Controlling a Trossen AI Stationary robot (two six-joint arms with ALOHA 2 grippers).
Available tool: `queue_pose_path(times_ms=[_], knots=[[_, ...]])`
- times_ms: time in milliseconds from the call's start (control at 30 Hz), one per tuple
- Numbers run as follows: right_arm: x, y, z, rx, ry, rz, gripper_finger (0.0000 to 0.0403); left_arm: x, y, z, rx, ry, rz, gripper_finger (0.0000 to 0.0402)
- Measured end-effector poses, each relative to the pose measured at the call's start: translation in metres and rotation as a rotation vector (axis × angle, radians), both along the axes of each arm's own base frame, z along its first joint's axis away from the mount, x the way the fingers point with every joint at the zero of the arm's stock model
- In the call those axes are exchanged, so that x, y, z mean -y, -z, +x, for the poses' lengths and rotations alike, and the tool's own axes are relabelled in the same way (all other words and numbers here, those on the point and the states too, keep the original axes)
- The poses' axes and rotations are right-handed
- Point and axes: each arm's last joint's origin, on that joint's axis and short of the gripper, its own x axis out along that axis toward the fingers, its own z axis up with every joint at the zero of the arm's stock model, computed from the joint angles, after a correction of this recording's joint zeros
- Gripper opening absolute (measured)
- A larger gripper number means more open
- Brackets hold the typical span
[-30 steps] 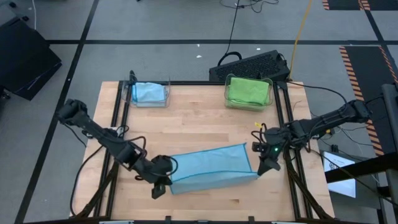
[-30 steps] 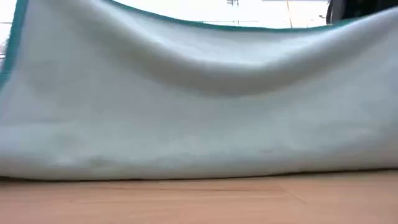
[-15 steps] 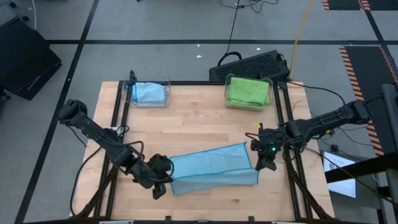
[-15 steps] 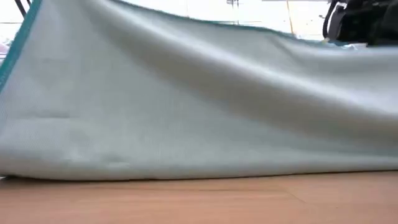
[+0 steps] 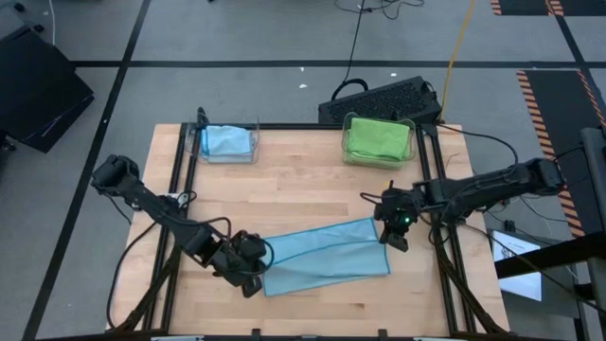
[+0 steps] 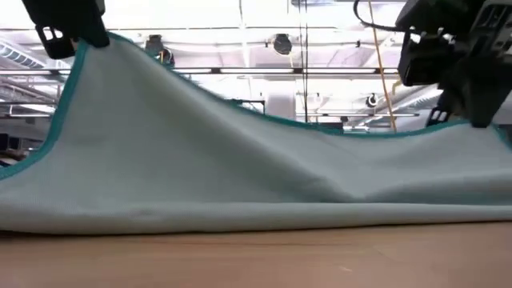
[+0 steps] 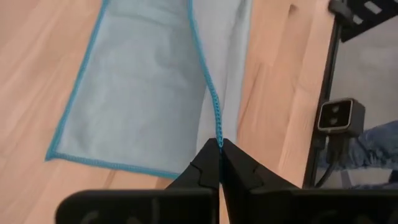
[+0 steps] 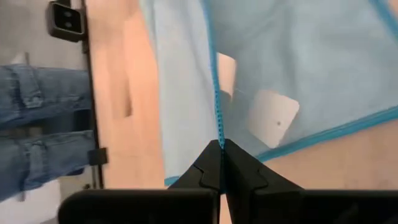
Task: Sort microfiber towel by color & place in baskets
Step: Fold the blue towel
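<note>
A light blue microfiber towel (image 5: 322,254) with a teal stitched border lies along the table's near part, stretched between my two grippers. My left gripper (image 5: 254,270) is shut on the towel's left end and my right gripper (image 5: 386,235) on its right end. In the low view both ends are raised while the bottom of the towel (image 6: 240,192) rests on the wood. Two clear baskets stand at the far edge. The left basket (image 5: 227,142) holds a blue towel and the right basket (image 5: 379,139) a green one. My left gripper pinches the towel's teal stitched edge (image 7: 217,132) between its two fingers at the left end. The fingers slant down from the table's left and lie along that edge. The held end (image 6: 86,50) is up off the table; the cloth sags from it. My right gripper pinches the stitched edge (image 8: 217,132) between its two fingers at the towel's right end, near a white label (image 8: 273,118). It comes slanting down from the table's right, along the edge. This end (image 6: 480,132) hangs lower than the left one, and the cloth below lies on the table.
Bare wood (image 5: 303,189) lies between the towel and the baskets. Black frame rails (image 5: 428,189) run along both sides of the table. A black keyboard (image 5: 379,95) sits beyond the far edge. A person's legs in jeans (image 8: 37,124) stand by the near edge, beside a small camera (image 7: 336,117).
My right gripper has sunk and gone toward the far edge and a little to the left, turning as it went. The towel's held top edge has dropped with it and sags in the middle. The cloth stood up like a sheet and has settled flatter onto the table.
</note>
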Motion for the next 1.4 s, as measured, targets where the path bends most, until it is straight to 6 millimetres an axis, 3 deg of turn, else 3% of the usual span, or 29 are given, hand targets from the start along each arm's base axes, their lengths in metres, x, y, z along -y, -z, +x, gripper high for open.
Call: queue_pose_path(times_ms=[400, 767, 1100, 1400], knots=[[0.022, 0.003, 0.000, 0.037, 0.001, -0.084, 0.0000, -0.008, 0.002, 0.000, -0.030, -0.034, 0.045, 0.0003], [0.028, 0.005, 0.001, 0.059, 0.015, -0.229, 0.0000, -0.023, 0.005, 0.003, -0.075, -0.079, 0.102, 0.0008], [0.029, 0.005, 0.002, 0.065, 0.011, -0.270, 0.0002, -0.024, 0.010, 0.001, -0.088, -0.090, 0.089, 0.0016], [0.030, 0.005, 0.002, 0.070, 0.026, -0.298, 0.0065, -0.028, 0.010, 0.004, -0.086, -0.118, 0.088, 0.0054]])
